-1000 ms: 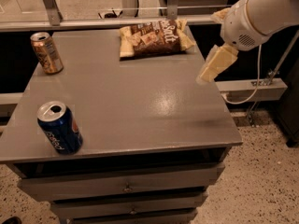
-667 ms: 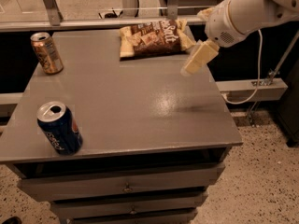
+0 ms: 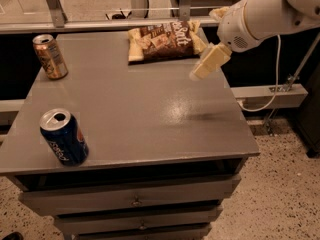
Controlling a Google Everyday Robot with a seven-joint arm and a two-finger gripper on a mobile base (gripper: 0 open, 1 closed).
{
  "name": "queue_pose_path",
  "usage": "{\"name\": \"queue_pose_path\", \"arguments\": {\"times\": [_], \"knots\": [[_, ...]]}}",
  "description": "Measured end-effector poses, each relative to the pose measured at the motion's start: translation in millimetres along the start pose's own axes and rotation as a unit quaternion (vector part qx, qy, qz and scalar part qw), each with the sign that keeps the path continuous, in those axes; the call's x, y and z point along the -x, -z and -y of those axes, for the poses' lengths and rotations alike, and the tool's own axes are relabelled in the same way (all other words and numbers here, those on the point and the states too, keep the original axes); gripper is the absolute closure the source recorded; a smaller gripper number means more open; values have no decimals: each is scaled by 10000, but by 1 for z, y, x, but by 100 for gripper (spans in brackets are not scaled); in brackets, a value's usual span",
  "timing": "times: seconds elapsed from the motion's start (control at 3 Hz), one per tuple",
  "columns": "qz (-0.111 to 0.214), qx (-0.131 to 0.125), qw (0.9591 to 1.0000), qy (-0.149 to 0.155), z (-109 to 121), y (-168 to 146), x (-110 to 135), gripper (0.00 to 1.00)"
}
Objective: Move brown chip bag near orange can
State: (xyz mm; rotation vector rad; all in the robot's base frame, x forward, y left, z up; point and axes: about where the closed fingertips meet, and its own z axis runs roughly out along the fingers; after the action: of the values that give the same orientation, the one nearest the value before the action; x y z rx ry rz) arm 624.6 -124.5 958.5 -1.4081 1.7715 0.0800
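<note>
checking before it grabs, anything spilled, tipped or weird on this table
Nothing stands out. The copper-orange drink can and the blue Pepsi can stand upright on the grey tabletop, no spill visible. The crinkly brown chip bag lies flat at the back edge, with the gripper hovering beside its right end.

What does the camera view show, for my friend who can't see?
The robot's tool hovers just right of a crinkly brown chip bag at the grey table's back edge. A copper-orange can stands back left, a blue Pepsi can front left.
</note>
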Motion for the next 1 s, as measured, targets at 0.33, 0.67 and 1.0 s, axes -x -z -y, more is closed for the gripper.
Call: {"name": "queue_pose_path", "arguments": {"times": [0.33, 0.67, 1.0], "knots": [[510, -366, 9971, -432, 24, -36, 0, 0], [826, -567, 9928, -654, 46, -65, 1, 0], [1020, -746, 9864, -1048, 71, -113, 1, 0]]}}
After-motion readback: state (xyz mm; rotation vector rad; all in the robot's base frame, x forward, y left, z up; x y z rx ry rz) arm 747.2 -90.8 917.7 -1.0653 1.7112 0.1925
